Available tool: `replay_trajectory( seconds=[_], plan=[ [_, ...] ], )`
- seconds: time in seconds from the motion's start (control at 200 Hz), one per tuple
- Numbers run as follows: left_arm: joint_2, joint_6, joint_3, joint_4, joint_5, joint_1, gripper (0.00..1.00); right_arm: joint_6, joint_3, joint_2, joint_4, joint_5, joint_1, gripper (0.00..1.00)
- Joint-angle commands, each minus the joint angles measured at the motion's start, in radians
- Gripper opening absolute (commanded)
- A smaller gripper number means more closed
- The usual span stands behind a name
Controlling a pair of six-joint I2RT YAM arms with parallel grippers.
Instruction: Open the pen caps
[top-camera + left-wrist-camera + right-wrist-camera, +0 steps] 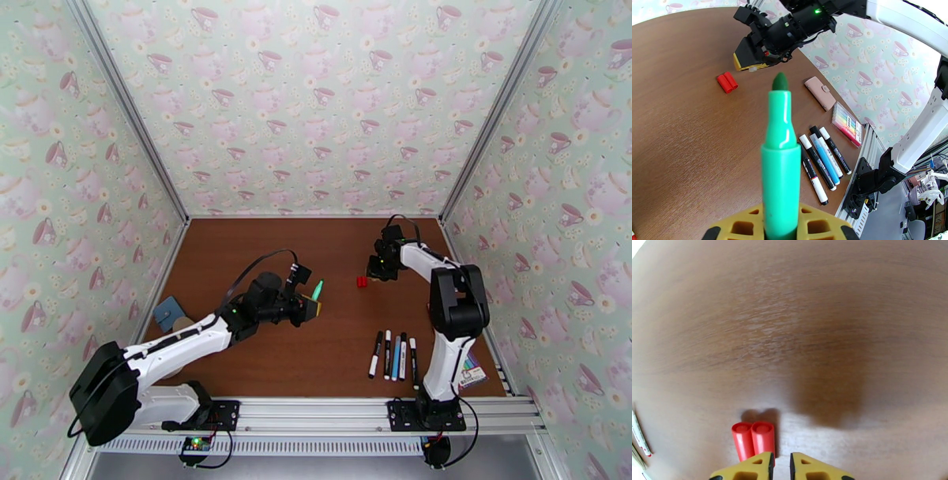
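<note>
My left gripper [310,305] [781,225] is shut on a green pen [317,290] [780,158], which points up and away with its dark green tip bare. Two red pen caps [362,282] [727,81] [752,439] lie side by side on the brown table. My right gripper [378,269] [750,66] [781,467] hovers just behind them, to their right, jaws nearly together with nothing between them. Several more capped pens [395,355] [821,162] lie in a row near the right arm's base.
A pink case [820,92] and a highlighter pack [472,373] [847,123] lie at the table's right edge. A blue object [167,313] sits at the left edge. Patterned walls enclose the brown table [261,245], and a metal rail runs along the near edge.
</note>
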Motion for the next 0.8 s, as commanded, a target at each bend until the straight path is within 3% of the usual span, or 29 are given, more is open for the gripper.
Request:
replay_trajectory(
  seconds=[0.0,0.551,0.791],
  plan=[
    [0.007,0.002,0.002,-0.01,-0.017,0.006,0.0,-0.021,0.036,0.031,-0.013,-0.023,-0.006,0.15],
    [0.014,-0.002,0.0,-0.014,-0.017,0.006,0.0,-0.015,0.019,0.051,0.006,-0.051,-0.011,0.28],
    [0.011,-0.007,-0.007,-0.014,-0.022,0.006,0.0,-0.005,0.0,0.032,0.021,-0.064,-0.011,0.29]
  ],
)
